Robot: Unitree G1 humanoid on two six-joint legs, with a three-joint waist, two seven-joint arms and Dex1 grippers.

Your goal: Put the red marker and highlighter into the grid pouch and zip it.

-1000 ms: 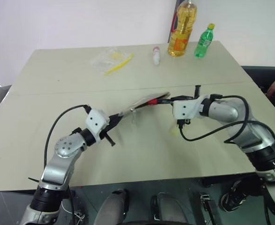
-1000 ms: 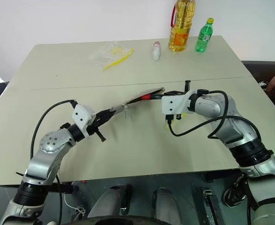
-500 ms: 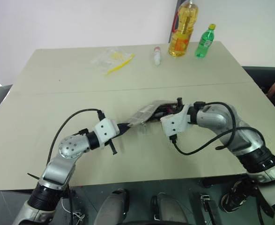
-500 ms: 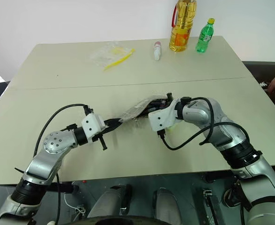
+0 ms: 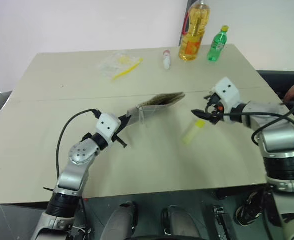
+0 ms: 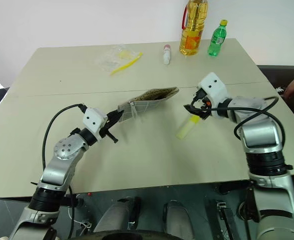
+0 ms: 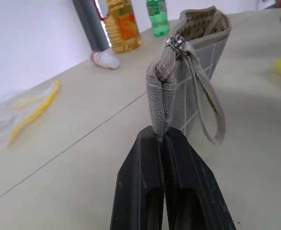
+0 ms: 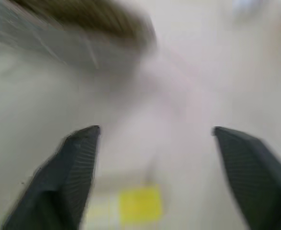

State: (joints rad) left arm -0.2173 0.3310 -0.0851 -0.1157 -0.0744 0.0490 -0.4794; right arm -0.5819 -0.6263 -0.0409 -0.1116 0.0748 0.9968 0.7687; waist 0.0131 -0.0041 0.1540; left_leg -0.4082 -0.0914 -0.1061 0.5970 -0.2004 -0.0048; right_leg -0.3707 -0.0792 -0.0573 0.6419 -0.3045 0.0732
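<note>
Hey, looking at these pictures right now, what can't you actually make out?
- Red marker: not visible; whether it lies inside the grid pouch is hidden by the fabric, head views.
- Highlighter: blurred in the right wrist view, cap end unclear.
- Pouch zip: how far it is open, partly hidden, left wrist view.
- Person's hand: cut off at the edge.

You had the grid pouch (image 7: 197, 62) in woven grey cloth, matt, with a metal zip pull (image 7: 177, 42). The fingers (image 7: 145, 191) looked like ribbed matt black plastic. The surface (image 5: 152, 160) was smooth, matt beige. The highlighter (image 5: 193, 132) looked like pale plastic.
</note>
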